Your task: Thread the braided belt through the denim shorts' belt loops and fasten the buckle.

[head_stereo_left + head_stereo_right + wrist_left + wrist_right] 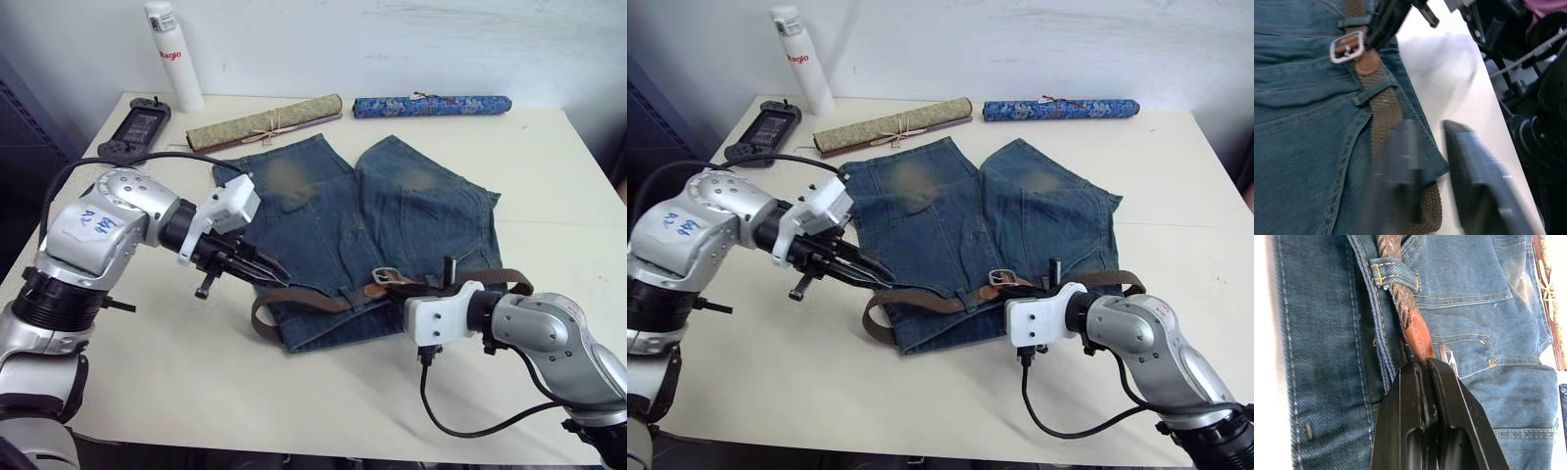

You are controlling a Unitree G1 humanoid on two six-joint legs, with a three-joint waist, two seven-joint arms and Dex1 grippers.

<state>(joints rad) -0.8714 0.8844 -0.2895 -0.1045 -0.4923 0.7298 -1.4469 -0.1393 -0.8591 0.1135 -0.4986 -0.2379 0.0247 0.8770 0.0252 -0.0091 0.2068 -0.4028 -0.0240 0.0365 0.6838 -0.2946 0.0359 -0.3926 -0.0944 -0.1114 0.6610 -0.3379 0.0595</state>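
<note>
The denim shorts (323, 215) lie flat on the table, waistband toward me. The braided belt (304, 301) runs along the waistband under a belt loop (1376, 90) and bulges out past the shorts' left corner. Its silver buckle (386, 276) rests near the middle of the waistband. My right gripper (1422, 363) is shut on the belt's brown leather end beside the buckle, just past another belt loop (1393, 274). At the waistband's left corner my left gripper (277, 273) is open, its fingers (1396, 181) hovering above the belt and the denim edge.
Along the table's far side stand a white bottle (171, 54), a black handheld controller (137, 127), a tan rolled mat (265, 120) and a blue patterned roll (431, 105). The belt's other part arcs past the shorts' right side (509, 279). Bare tabletop (196, 372) lies in front.
</note>
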